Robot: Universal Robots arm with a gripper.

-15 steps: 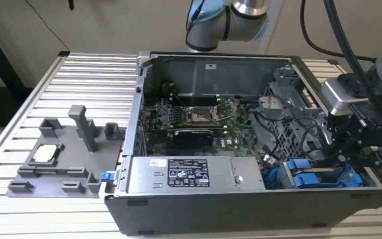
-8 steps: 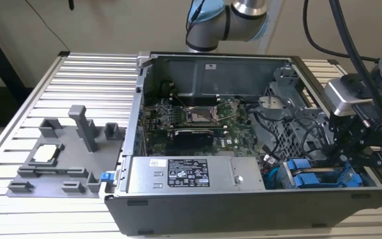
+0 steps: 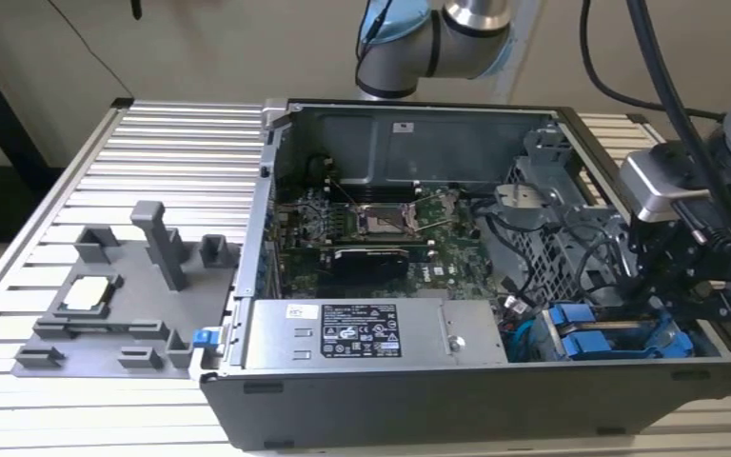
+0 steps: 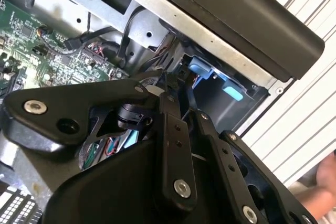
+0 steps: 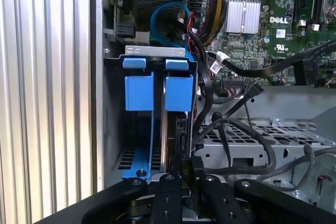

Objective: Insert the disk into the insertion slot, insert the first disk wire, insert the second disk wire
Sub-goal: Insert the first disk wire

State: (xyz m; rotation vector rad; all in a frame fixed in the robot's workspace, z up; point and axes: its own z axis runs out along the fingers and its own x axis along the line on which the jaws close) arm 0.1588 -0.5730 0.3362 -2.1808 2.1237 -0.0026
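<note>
The tool (image 5: 186, 176) reaches into the open computer case (image 3: 340, 405), which stands on a ribbed metal desk (image 3: 149, 143), at the corner on the exterior view's right. Its fingers (image 5: 166, 195) are drawn almost together, pinching a small black wire plug (image 5: 187, 165). The plug sits against the end of the disk (image 5: 178, 94), whose blue carrier is seated in the insertion slot (image 5: 155, 51) beside a second blue carrier (image 5: 139, 93).

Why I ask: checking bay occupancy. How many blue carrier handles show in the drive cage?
2 blue handles in the drive cage: one by the case wall, the other toward the motherboard. More may be hidden.
</note>
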